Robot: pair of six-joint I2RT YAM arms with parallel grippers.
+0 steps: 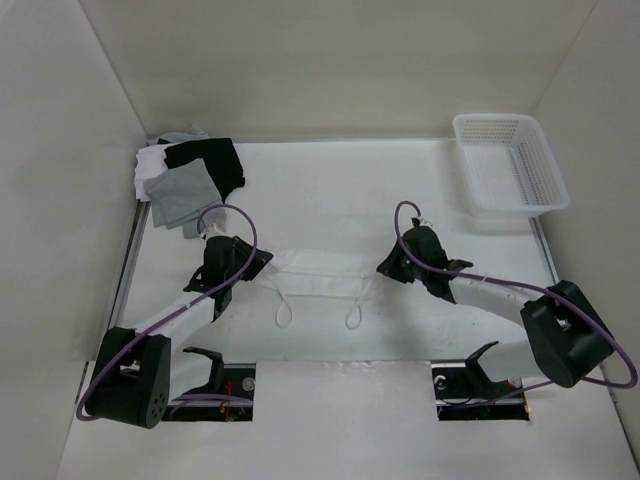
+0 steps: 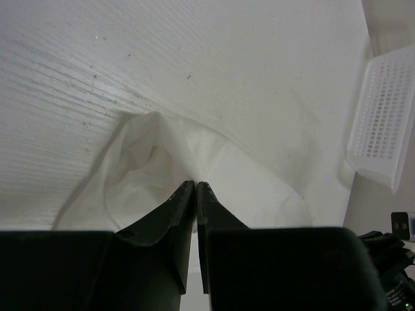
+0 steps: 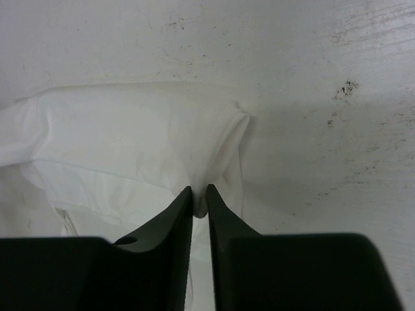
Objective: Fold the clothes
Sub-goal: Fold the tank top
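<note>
Between the two hands, near the middle of the surface (image 1: 330,190), the clothes (image 1: 318,282) lie spread as one thin white top. Its two strap loops (image 1: 285,312) trail toward 6 o'clock.

The left hand (image 2: 196,186) is closed to a sliver, with a puckered peak of fabric pinched at its tips. The right hand (image 3: 200,192) is narrow too, with a small fold of the side edge caught between its fingers.

The main risk, as I judge it, is how little cloth each hand holds. With only a small bite at the very tips, the thin fabric could slide out once it is lifted, most likely on the right, where the bite looks smaller. Either hand may also have caught only the upper layer, and then the top would open up rather than fold. If the hands rise or travel unevenly, the crease would skew. The loose loops could drag or end up sticking out of the fold.

From above, the top runs from the left hand toward 3 o'clock and from the right hand toward 9 o'clock. In the left wrist view it bunches from the tips toward 11 o'clock, and in the right wrist view toward 1 o'clock.
</note>
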